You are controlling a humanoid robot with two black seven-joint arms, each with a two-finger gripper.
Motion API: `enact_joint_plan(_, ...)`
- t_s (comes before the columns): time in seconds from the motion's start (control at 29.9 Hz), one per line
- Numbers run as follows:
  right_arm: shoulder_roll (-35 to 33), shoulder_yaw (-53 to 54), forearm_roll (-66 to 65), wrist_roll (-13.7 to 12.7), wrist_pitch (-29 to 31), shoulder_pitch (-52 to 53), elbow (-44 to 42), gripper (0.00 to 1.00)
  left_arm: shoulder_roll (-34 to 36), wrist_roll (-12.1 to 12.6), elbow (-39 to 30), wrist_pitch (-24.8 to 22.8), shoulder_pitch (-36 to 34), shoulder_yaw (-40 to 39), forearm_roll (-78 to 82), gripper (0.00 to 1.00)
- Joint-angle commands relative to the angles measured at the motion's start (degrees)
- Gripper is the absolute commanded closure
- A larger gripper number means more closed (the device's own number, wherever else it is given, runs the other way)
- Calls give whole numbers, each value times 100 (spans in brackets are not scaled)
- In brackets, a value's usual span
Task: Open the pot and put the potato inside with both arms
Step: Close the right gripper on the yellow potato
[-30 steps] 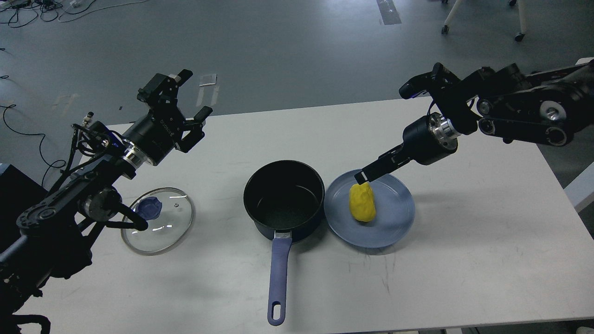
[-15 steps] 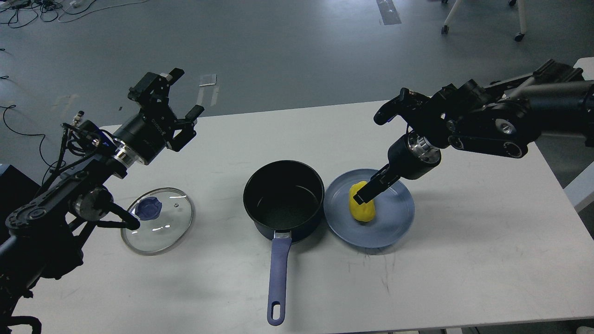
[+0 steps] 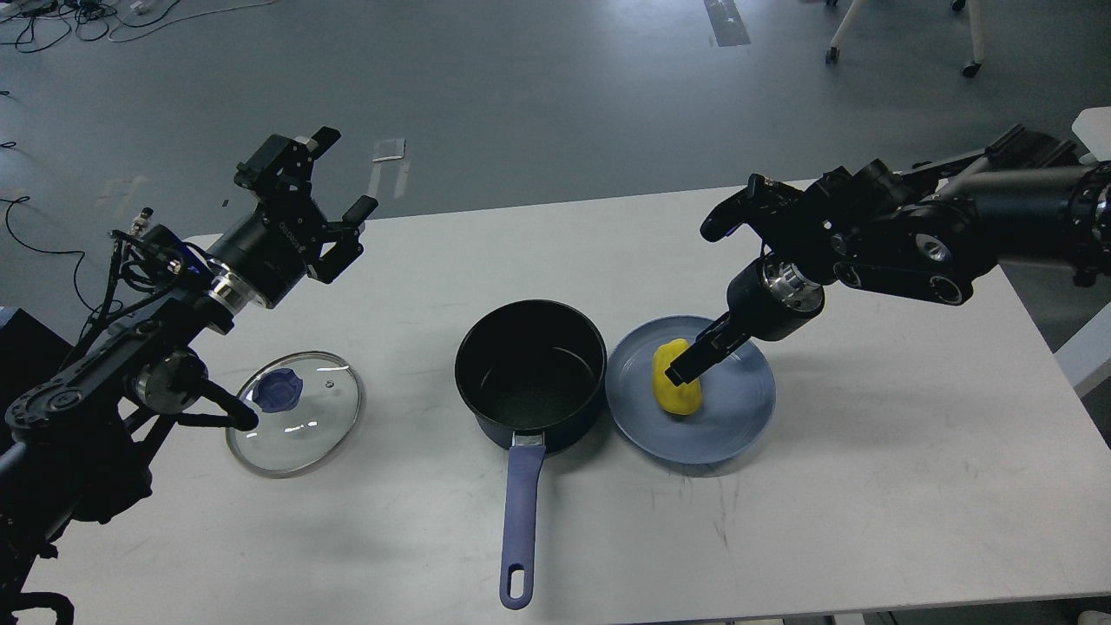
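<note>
The pot (image 3: 531, 373) sits uncovered in the middle of the white table (image 3: 868, 486), its black inside bare and its blue handle (image 3: 521, 521) running toward the near edge. Its glass lid (image 3: 295, 413), with a blue knob, lies flat on the table to the left, well apart from the pot. Just right of the pot, almost touching its wall, is a blue plate (image 3: 738, 417), and the yellow potato (image 3: 677, 395) lies on the left half of that plate.

The right gripper (image 3: 686, 365) reaches down from the far right and its dark tip is over the potato's upper part, apparently touching it. The fingers are seen as one narrow dark shape, so I cannot tell whether they are apart, together, or clamped on the potato.

The left gripper (image 3: 334, 178) hangs in the air over the far left corner of the table, beyond the lid and well above it. Its two fingers stand clearly apart with nothing between them. A lower link of the left arm overlaps the lid's left rim in the view
</note>
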Motion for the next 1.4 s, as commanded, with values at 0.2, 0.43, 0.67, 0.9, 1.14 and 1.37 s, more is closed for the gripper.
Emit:
enact_joint_plan(0.2, 239, 0, 211, 0, 0, -196, -213, 0, -1, -9, -2, 0, 1, 0, -8, 2)
enact_joint_plan(0.43, 319, -35, 220, 0, 0, -275, -389, 0, -10, -9, -2, 0, 1, -44, -8, 2)
enact_joint_plan(0.67, 406, -70, 247, 0, 0, -381, -600, 0, 8, 0, 7, 0, 1, -106, -96, 2)
enact_joint_plan(0.9, 556, -70, 475, 0, 0, -469, -714, 2, 8, 0, -2, 0, 1, -106, -131, 2)
enact_joint_plan(1.14, 661, -70, 475, 0, 0, -539, -855, 2, -1, 0, -2, 0, 1, -106, -140, 2)
enact_joint_plan(1.37, 732, -79, 475, 0, 0, -627, -934, 10, 8, 0, 7, 0, 10, -115, -140, 2)
